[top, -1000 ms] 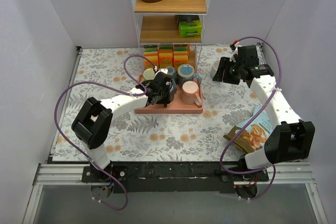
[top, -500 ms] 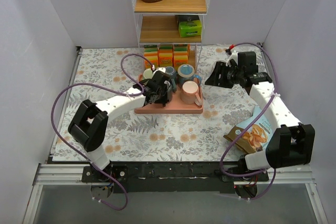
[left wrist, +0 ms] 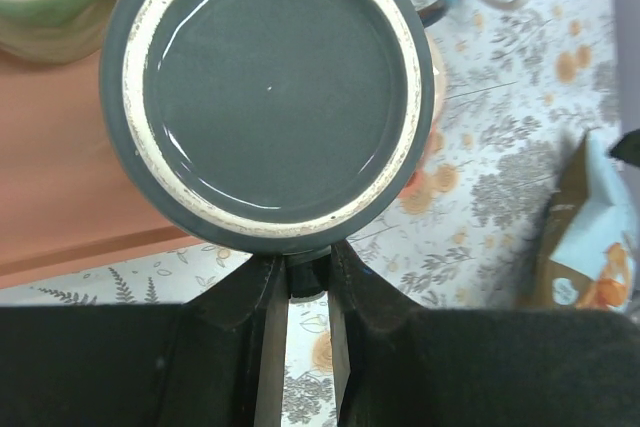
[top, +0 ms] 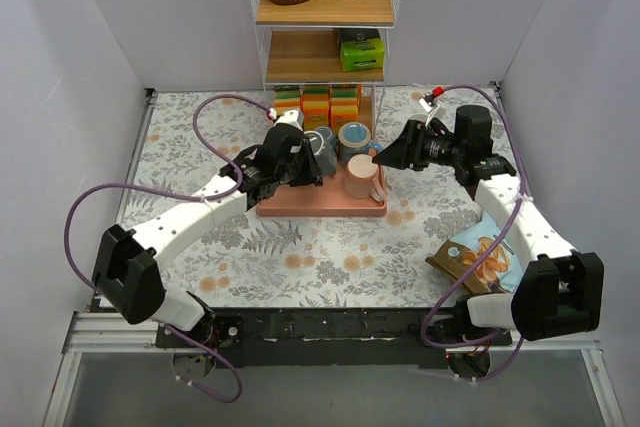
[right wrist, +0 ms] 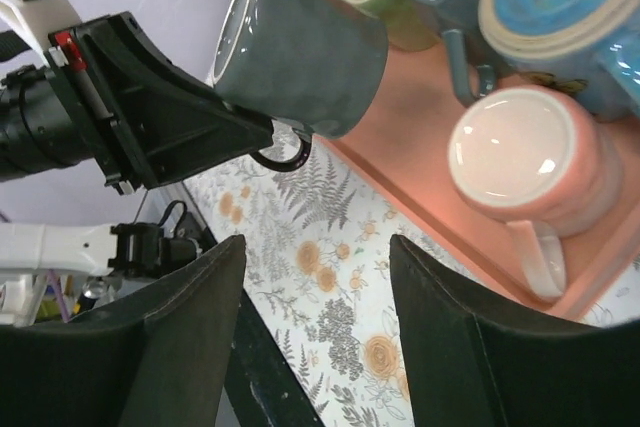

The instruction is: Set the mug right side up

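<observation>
Two arms meet at the tray (top: 320, 205). The left gripper (top: 308, 162) is clamped narrow on the handle of the grey mug (top: 322, 154), which is held in the air above the tray's rear left part, clear of its floor. In the left wrist view the mug (left wrist: 270, 97) shows its glazed base full on, with the handle pinched between the fingers (left wrist: 345, 287) at the lower edge. In the right wrist view the mug (right wrist: 300, 52) lies tilted on its side over the tray's left edge, base toward the left arm and mouth toward the tray.

The right gripper (top: 380, 155) hangs over the tray's rear right corner with its jaws wide and nothing between them. Its fingers (right wrist: 180, 337) frame the scene. A pink mug (right wrist: 525, 162) sits base-up on the tray's right part, just below that gripper. A blue mug (top: 354, 135) stands at the tray's rear edge. A snack bag (top: 478, 255) lies well to the right of the tray.
</observation>
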{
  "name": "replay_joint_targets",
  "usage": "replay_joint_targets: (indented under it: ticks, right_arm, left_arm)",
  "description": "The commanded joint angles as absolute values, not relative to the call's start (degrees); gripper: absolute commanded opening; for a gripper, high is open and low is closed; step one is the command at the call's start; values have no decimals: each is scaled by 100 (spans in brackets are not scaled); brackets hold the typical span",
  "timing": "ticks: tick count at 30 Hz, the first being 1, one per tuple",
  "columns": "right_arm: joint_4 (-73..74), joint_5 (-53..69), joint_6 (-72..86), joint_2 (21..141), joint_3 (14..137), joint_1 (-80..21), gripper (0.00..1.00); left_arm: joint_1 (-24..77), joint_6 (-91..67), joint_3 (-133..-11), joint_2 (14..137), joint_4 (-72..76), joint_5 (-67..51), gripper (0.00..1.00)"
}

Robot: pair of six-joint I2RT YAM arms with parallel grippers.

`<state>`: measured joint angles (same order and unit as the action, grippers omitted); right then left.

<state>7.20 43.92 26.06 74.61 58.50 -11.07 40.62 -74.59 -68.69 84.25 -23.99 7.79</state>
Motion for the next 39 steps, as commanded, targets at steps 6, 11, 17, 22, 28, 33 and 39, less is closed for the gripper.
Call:
replay_joint_targets:
  ticks: [6, 11, 17, 22, 28, 33, 39]
  right_arm:
    - [-3019, 5669, 5016, 7146, 4791, -1694, 73]
    - [-4560, 5608, 5905, 7452, 5008, -2214, 76]
    - [-6396, 5283, 7100, 8040, 5308, -2654, 76]
    - [-7986, 5018, 8145, 8586, 5799, -2768, 79]
    - [-8534, 5001, 8552, 8894, 6126, -2856, 80]
    - [-8631, 4939, 8543, 8807, 6143, -2883, 79]
    - [-8859, 5115, 8587, 8771, 6214, -2874, 72]
  left_arm:
    - [4025, -7454, -6522, 6716, -513, 352, 0]
    - [4025, -7427, -6390, 6215, 306, -289, 0]
    - [4025, -7558, -6320, 5986, 1010, -913, 0]
    - [4017, -7655, -6328, 5897, 1459, -1195, 0]
    - [4025, -7594, -6363, 5880, 1547, -1230, 0]
    - [4025, -7594, -6311, 5862, 1591, -1222, 0]
    - [4025, -7515, -6319, 5845, 1617, -958, 0]
